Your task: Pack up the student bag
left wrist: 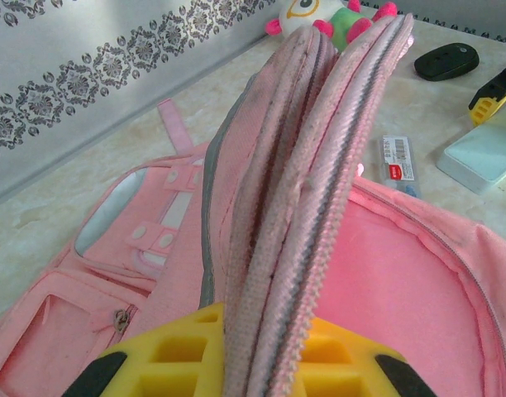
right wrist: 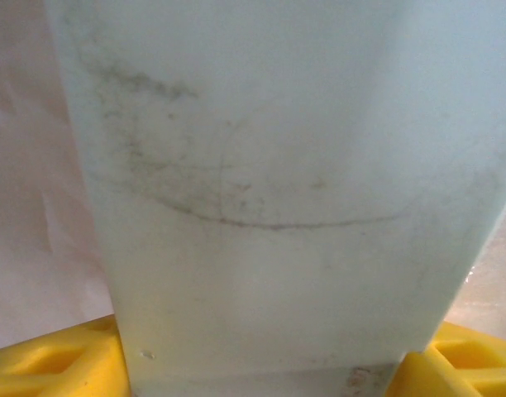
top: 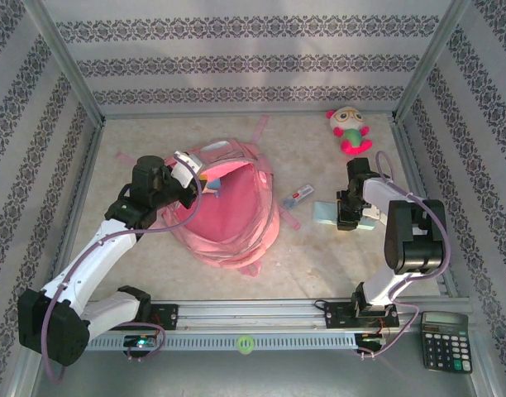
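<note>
Near edge, right corner: calculator (top: 445, 340) is lying beside the right arm's base; I'm leaving it alone.
Left gripper (left wrist: 265, 356): I'm seeing it pinching almost closed on the zip rim of the student bag (top: 228, 219), lifting that edge so the mouth is gaping.
Bag position: it's lying flat on the table (top: 319, 265), left of centre, with the main compartment opening upward and the pink lining showing.
Right gripper (right wrist: 253, 376): it's sitting down over the pale box (right wrist: 269, 182), jaws partway open with a yellow finger on each side. I'm not able to tell whether the pads are biting yet.
Box position: it's resting on the table to the right of the bag, apart from it.
Small packet (top: 298, 196): it's lying between bag and box, roughly on the carry path.
Plush toy (top: 349, 131): it's sitting at the far right, away from both arms.
Risk, grip: I'm guessing the smooth box could be slipping or tilting on the lift if the fingers are catching only its edges.
Risk, bag mouth: I'm judging the rim fold could be sliding out of the left pinch, letting the opening sag and block the box.
Risk, path: I'm expecting a low carry to be knocking the packet.
</note>
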`<move>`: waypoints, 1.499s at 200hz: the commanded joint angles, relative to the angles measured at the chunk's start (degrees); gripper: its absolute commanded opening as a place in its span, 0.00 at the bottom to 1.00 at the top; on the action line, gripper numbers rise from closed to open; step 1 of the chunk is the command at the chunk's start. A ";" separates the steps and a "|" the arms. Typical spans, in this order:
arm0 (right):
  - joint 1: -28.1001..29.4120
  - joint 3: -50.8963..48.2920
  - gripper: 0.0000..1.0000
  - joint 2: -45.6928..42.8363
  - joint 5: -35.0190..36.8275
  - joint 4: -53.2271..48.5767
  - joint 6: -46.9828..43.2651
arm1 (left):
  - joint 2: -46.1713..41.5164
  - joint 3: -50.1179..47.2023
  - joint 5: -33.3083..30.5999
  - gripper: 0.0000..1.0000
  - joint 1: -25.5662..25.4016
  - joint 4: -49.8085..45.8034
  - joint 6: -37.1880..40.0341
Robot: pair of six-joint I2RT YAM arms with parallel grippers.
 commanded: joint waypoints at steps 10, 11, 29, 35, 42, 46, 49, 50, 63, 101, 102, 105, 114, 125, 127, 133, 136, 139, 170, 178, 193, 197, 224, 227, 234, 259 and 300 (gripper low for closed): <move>2.37 -0.74 0.56 -3.38 0.65 5.65 -3.35 | -1.79 0.80 0.14 0.03 0.36 5.09 0.01; 2.52 -0.73 0.56 -3.63 0.79 5.61 -3.49 | -1.80 0.78 0.11 0.03 0.38 5.06 0.01; 5.29 -0.13 0.53 -9.01 3.04 5.47 -7.87 | -2.42 0.93 0.24 0.03 0.32 4.94 -0.66; 6.40 0.07 0.52 -11.08 3.97 5.76 -9.89 | -2.58 0.98 0.39 0.03 0.31 4.93 -1.01; 8.02 0.09 0.50 -13.70 5.16 6.49 -12.38 | -2.82 1.01 0.50 0.03 0.35 4.87 -1.34; 8.97 0.02 0.49 -15.17 6.05 7.12 -14.03 | -2.93 0.97 0.48 0.03 0.33 4.88 -1.54; 9.76 -0.12 0.49 -16.27 6.62 7.76 -15.41 | -2.92 1.00 0.44 0.03 0.33 4.88 -1.75; 10.04 -0.11 0.48 -16.62 6.81 7.98 -15.90 | -2.94 1.01 0.44 0.03 0.32 4.91 -1.88; 13.23 -0.50 0.48 -20.69 7.09 11.89 -23.85 | -3.19 1.08 0.37 0.03 0.40 4.86 -2.59; 21.17 -0.28 0.45 -27.82 -0.38 21.40 -52.80 | -3.22 1.84 0.87 0.03 0.40 4.77 -3.76; 21.32 -0.32 0.45 -27.93 -0.65 21.57 -53.53 | -3.27 1.87 0.92 0.03 0.40 4.76 -3.77; 21.79 -0.43 0.45 -28.28 -1.41 21.94 -55.61 | -3.26 2.01 1.00 0.03 0.40 4.84 -3.93; 22.61 -0.82 0.44 -29.36 -3.65 22.72 -60.70 | -3.30 2.20 1.41 0.03 0.41 4.82 -4.34; 23.35 -1.86 0.42 -30.38 -6.93 24.30 -65.53 | -3.38 2.42 1.60 0.03 0.48 4.69 -4.76; 23.44 -2.03 0.41 -30.59 -7.50 24.60 -66.44 | -3.48 2.49 1.69 0.03 0.42 4.61 -4.81; 23.70 -2.27 0.39 -30.91 -11.05 25.30 -70.43 | -3.56 2.65 1.70 0.03 0.45 4.54 -5.09; 23.94 -2.37 0.39 -31.03 -12.27 25.42 -72.29 | -3.57 2.69 1.70 0.03 0.41 4.43 -5.17; 24.20 -2.41 0.39 -31.16 -14.04 25.35 -74.56 | -3.64 2.77 1.75 0.03 0.46 4.39 -5.19; 28.01 -0.78 0.38 -31.47 -23.89 18.69 -100.74 | -3.85 3.28 2.30 0.03 0.43 4.06 -6.61; 29.41 -0.25 0.38 -31.31 -23.71 16.68 -107.37 | -4.01 3.35 2.74 0.03 0.40 4.05 -6.97; 32.13 1.44 0.37 -30.21 -21.74 12.45 -120.38 | -4.09 3.39 3.31 0.03 0.40 4.14 -7.75; 32.85 1.95 0.37 -29.82 -21.23 10.76 -124.60 | -4.10 3.47 3.46 0.03 0.42 4.16 -7.88; 38.94 5.88 0.40 -25.41 -11.37 6.47 -143.71 | -4.36 4.04 4.24 0.03 0.42 4.23 -8.78; 39.42 6.24 0.41 -24.89 -10.75 6.41 -145.49 | -4.36 4.10 4.39 0.03 0.40 4.24 -8.88; 40.57 6.99 0.41 -23.73 -9.62 6.41 -148.83 | -4.45 4.26 4.71 0.03 0.45 4.16 -8.98; 44.39 10.13 0.42 -18.87 -6.64 6.46 -159.55 | -4.58 4.45 5.70 0.04 0.45 4.52 -9.89; 48.00 17.36 0.43 -7.79 0.05 6.12 -169.33 | -4.68 4.31 7.41 0.03 0.49 5.53 -11.24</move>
